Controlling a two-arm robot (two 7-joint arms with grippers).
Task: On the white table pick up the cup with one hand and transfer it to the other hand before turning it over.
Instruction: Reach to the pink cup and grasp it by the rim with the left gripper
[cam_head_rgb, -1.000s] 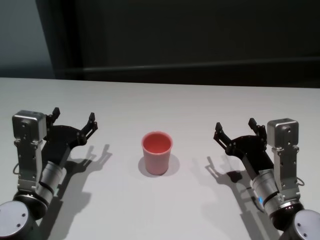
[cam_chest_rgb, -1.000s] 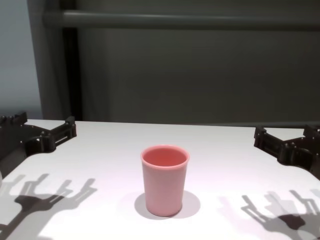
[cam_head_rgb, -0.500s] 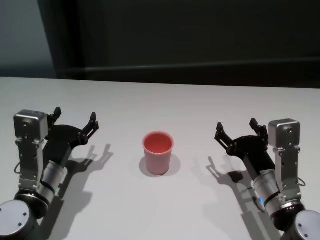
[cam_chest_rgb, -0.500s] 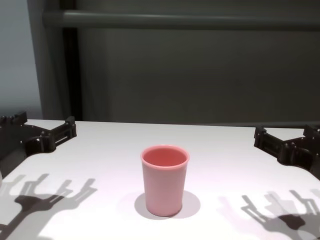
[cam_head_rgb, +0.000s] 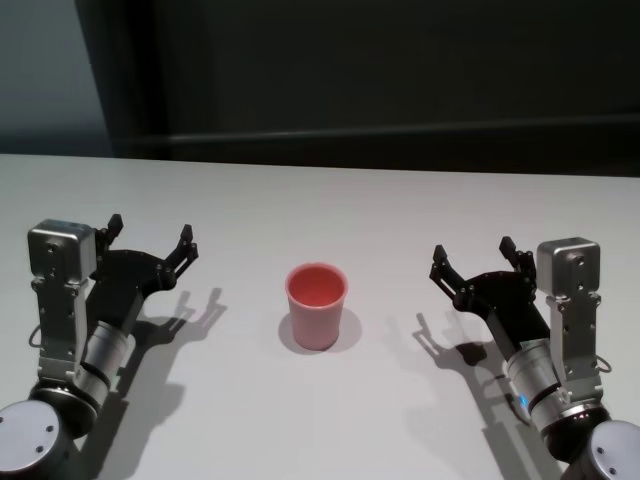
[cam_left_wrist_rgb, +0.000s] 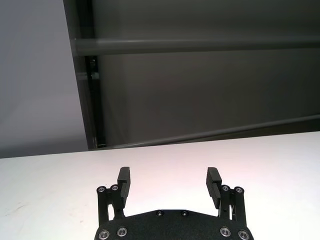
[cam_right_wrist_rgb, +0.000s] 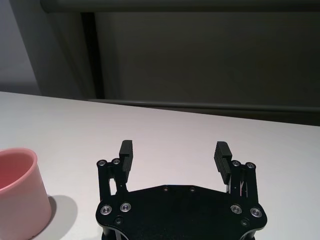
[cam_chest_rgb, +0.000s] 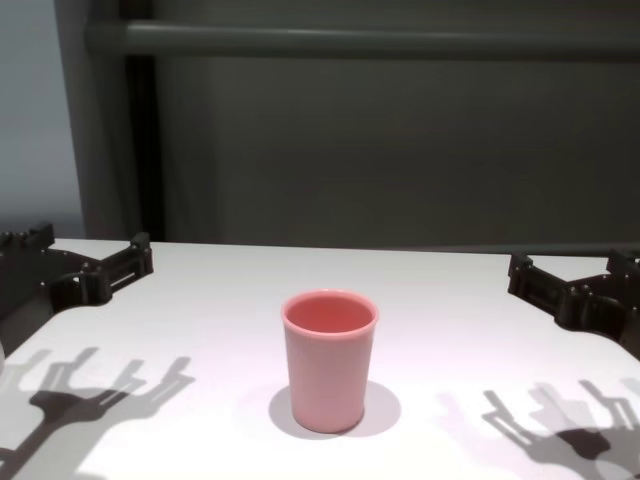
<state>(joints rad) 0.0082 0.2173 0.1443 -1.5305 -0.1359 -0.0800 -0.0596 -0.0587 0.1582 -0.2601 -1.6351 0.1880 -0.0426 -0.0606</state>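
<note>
**Pink cup stands alone at centre table, both grippers wide and waiting**

Dark grey panelling fills the background, a horizontal rail running across it, and below it stretches the large flat matte white table (cam_head_rgb: 330, 210); right in the middle of that surface sits the plain pink plastic cup (cam_head_rgb: 317, 306), a smooth tapered tumbler with no handle, upright on its base, open rim facing up, nothing visible inside it; its soft shadow pools on the tabletop around its base.

Over on the left, the black left gripper (cam_head_rgb: 150, 240) on its silver-grey arm hovers above the table, well apart from the cup; its jaws are spread wide with nothing between them, and the left wrist view confirms it, the two ribbed fingertips (cam_left_wrist_rgb: 124, 179) standing far apart over bare white surface; its forked shadow falls on the table just beside it.

Across on the right, the black right gripper (cam_head_rgb: 472, 258) mirrors that pose on its own silver-grey arm, a small blue light showing low on the arm; jaws splayed open, gripping nothing; from the right wrist view the cup shows off to one side of the open fingers (cam_right_wrist_rgb: 125, 152), apart from them, not touching.
</note>
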